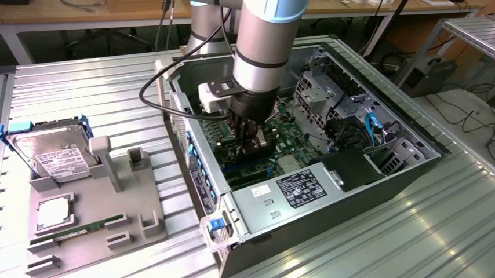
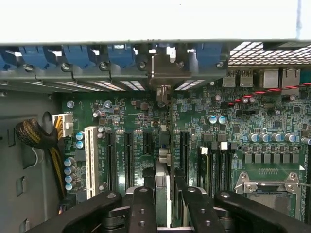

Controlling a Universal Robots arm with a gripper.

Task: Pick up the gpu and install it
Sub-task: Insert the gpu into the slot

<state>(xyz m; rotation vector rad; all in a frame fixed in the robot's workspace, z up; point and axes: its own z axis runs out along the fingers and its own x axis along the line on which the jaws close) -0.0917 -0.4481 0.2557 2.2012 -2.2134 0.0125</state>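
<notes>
Inside the open black tower computer case (image 1: 402, 174), the arm's black end effector (image 1: 254, 139) is reaching down over the green motherboard (image 2: 243, 121). Its fingers (image 2: 142, 208) are clamping the slim black gpu card (image 2: 164, 184), which is standing on edge among the black expansion slots (image 2: 129, 155), its silver bracket (image 2: 163, 73) sitting against the case's rear wall.
</notes>
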